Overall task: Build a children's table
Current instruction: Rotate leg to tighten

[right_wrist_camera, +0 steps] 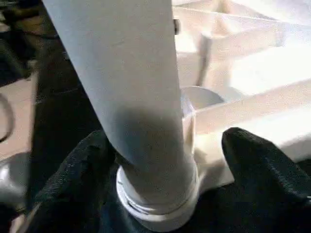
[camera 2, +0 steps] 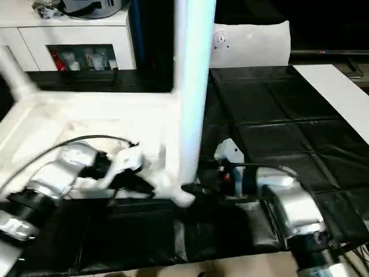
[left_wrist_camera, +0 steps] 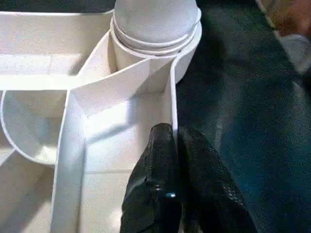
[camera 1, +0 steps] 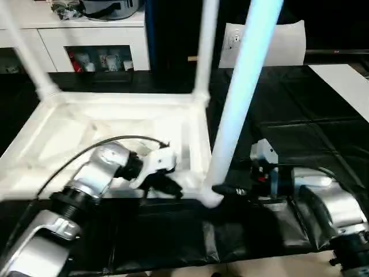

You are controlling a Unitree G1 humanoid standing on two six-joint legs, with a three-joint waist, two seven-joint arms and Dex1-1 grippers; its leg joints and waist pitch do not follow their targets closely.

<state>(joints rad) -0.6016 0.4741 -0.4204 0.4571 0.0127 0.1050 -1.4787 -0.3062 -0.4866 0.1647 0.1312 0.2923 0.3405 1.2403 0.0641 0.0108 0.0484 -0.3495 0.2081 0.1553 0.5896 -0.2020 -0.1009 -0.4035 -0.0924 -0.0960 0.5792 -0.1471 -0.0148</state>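
left gripper (left_wrist_camera: 176, 145): fingers pinching top's (camera 1: 69, 138) rim, centre-left | leg (camera 1: 239, 104): standing in near corner socket, centre | right gripper (right_wrist_camera: 170, 160): fingers spread around leg's base, lower right | risk: we fear leg tips if loosely seated

Looks like a lab: black-covered counter (camera 1: 300, 121), and behind it a white cabinet (camera 1: 92, 43) with cluttered shelves.
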